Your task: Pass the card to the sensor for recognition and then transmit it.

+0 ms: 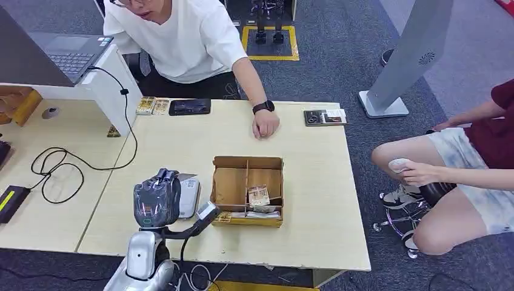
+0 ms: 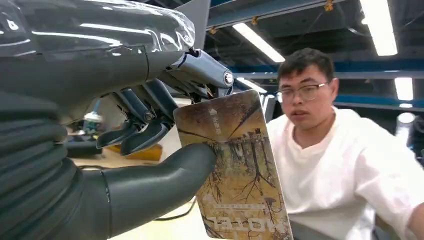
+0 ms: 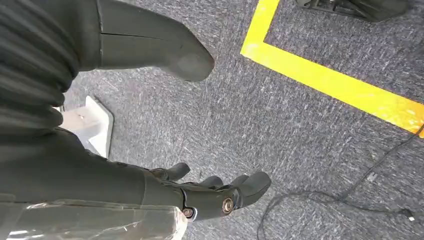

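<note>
**Left robot hand holds card above sensor, right robot hand empty**

Left robot hand (image 1: 159, 197) is raised over the surface (image 1: 315, 182), just beside the cardboard box (image 1: 247, 191). It partly covers the sensor (image 1: 189, 195), a pale rounded-corner slab near the box's side; the right part of it shows.

Left wrist view: card (image 2: 235, 170) pinched between thick grey thumb and dark fingers (image 2: 145, 132). Card is flat, glossy, rounded corners, yellow-brown tree print. Its lower edge is cut off by the frame; the text on it is too blurred to read. In the head view the card is hard to make out; a light corner sticks out of the hand toward the box.

Right robot hand (image 3: 200, 192) hangs over grey carpet beside a yellow floor line, fingers loosely spread, nothing in it. A clear wrinkled plastic film covers the back of each hand.

Box is open-topped with thin dividers; more printed cards (image 1: 259, 195) lie in one compartment, count unclear.

Person in white shirt (image 1: 182, 36) leans over the far side of the surface, fist resting beyond the box. A black phone (image 1: 190, 107) lies flat further along that far edge.
</note>
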